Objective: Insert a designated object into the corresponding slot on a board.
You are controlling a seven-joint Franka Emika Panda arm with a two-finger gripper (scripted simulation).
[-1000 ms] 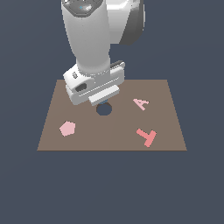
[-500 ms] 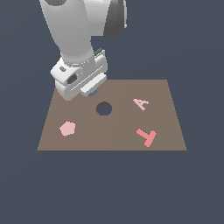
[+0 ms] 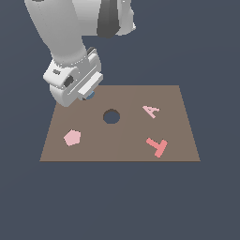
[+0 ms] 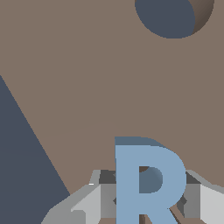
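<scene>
1. I am gripping the blue letter R (image 4: 148,183) between my two fingers (image 4: 89,203), which are sitting closed against its left and right sides; the letter is standing upright in my gripper (image 4: 146,199), as the wrist view is showing.
2. In the exterior view only a small blue patch of the letter (image 3: 89,95) is showing beneath my gripper (image 3: 86,93); the rest is hiding behind the hand.
3. I am holding the letter above the brown board (image 4: 87,87), over the far corner on the exterior view's left, clear of the surface as far as I can tell.
4. The round hole (image 3: 111,116) is lying near the board's middle; it is also showing in the wrist view (image 4: 170,17).
5. A pink pentagon (image 3: 72,137) is lying near the front edge on the exterior view's left.
6. A pale pink letter A (image 3: 151,110) and a red letter T (image 3: 157,146) are lying flat on the exterior view's right half of the board (image 3: 126,145), apart from each other.
7. I cannot make out an R-shaped slot in either view.
</scene>
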